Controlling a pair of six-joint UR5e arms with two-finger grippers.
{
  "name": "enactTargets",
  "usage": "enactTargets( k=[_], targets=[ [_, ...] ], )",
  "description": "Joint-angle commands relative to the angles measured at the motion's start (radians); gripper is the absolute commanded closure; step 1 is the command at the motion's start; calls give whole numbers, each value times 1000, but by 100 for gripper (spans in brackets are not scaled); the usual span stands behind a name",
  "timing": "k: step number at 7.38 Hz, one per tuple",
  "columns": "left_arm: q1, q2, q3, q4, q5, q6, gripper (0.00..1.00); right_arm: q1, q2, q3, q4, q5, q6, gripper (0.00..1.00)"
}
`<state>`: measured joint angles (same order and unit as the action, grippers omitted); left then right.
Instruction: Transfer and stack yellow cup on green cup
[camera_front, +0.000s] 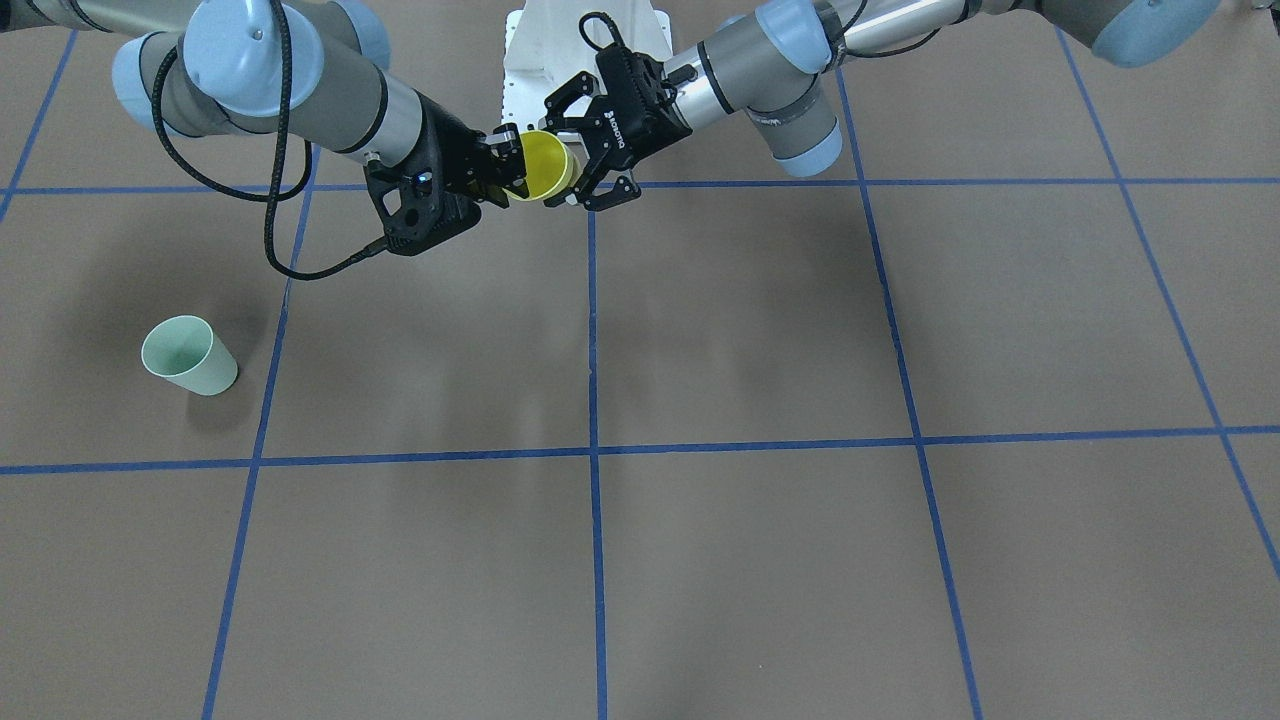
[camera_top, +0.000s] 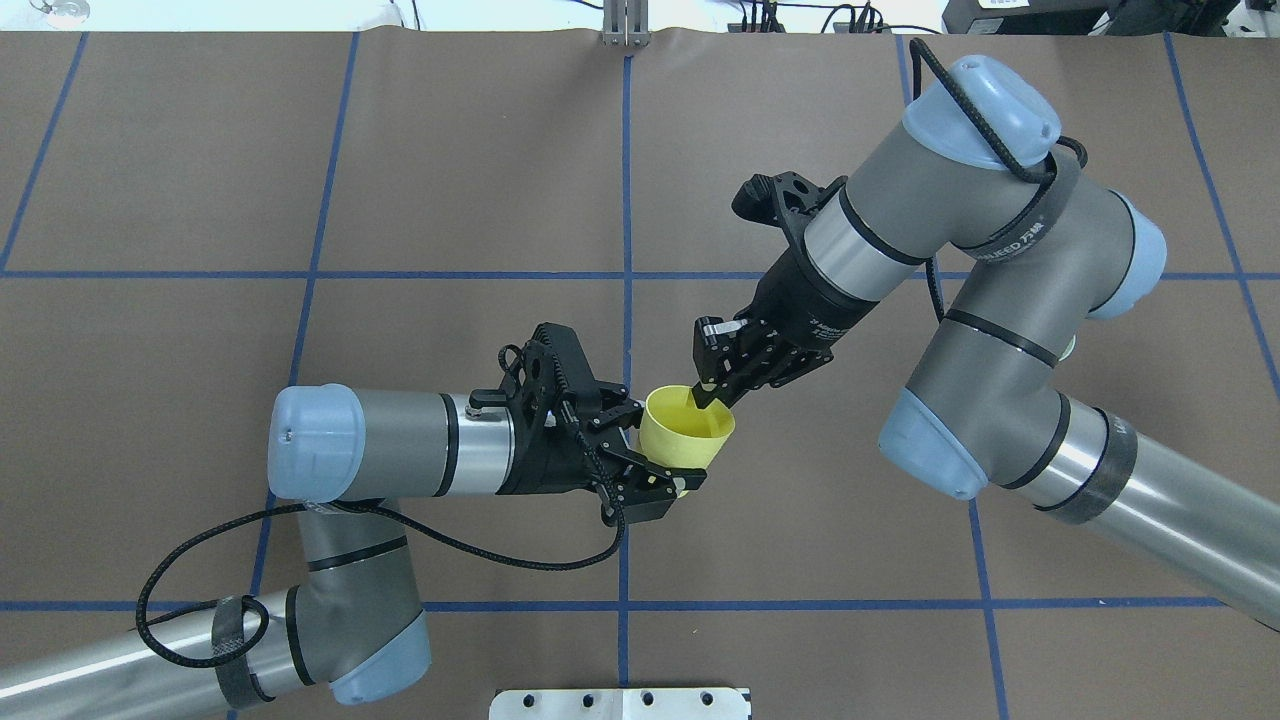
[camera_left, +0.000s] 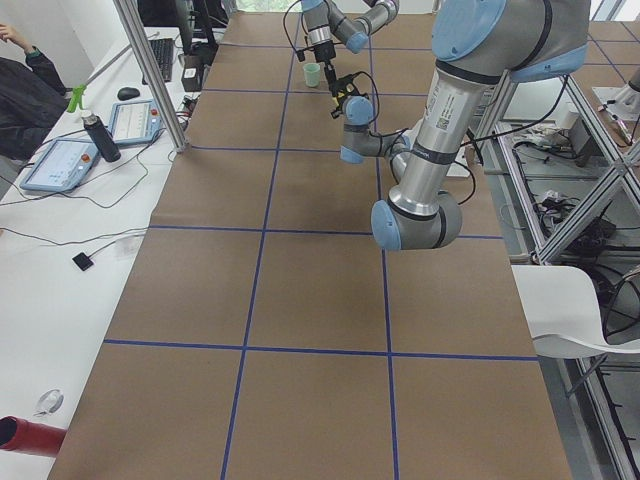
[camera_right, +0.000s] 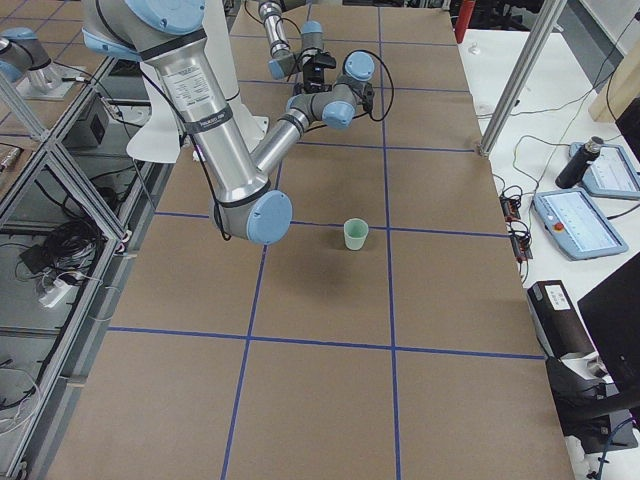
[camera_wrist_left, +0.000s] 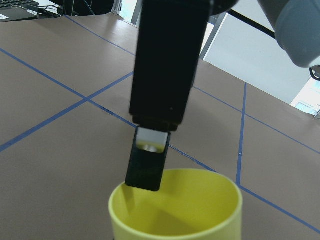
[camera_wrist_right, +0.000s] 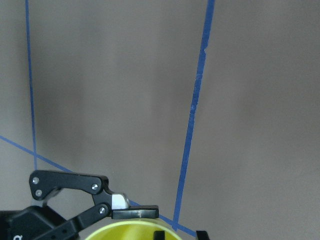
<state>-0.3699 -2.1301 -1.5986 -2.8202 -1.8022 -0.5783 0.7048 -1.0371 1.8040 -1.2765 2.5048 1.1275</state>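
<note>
The yellow cup (camera_front: 540, 165) hangs tilted above the table near the robot's base, between both arms. My left gripper (camera_top: 655, 448) grips its body from the side, one finger on each flank. My right gripper (camera_top: 705, 398) comes down from above and has its fingers still part open around the rim, with one finger (camera_wrist_left: 145, 170) inside the cup (camera_wrist_left: 175, 210). In the right wrist view a left finger (camera_wrist_right: 135, 212) lies against the cup wall (camera_wrist_right: 130, 231). The green cup (camera_front: 190, 355) stands upright on the table on my right side, far from both grippers.
Brown table paper with a blue tape grid (camera_front: 592, 450). A white base plate (camera_front: 585, 45) sits at the robot's edge. In the side views a bench holds tablets and a bottle (camera_right: 578, 165), and a person (camera_left: 25, 95) sits beside the table.
</note>
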Motion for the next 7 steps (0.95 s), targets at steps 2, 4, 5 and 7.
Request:
enactTargets(
  k=[2, 4, 5, 7],
  targets=[
    [0, -1, 8, -18, 1, 0, 100, -8, -1, 0, 0, 0, 0, 68],
    [0, -1, 12, -28, 1, -2, 100, -10, -3, 1, 0, 0, 0, 76],
    [0, -1, 14, -28, 3, -2, 100, -10, -1, 1, 0, 0, 0, 88],
    [0, -1, 14, -28, 3, -3, 100, -10, -1, 5, 2, 0, -2, 100]
  ],
)
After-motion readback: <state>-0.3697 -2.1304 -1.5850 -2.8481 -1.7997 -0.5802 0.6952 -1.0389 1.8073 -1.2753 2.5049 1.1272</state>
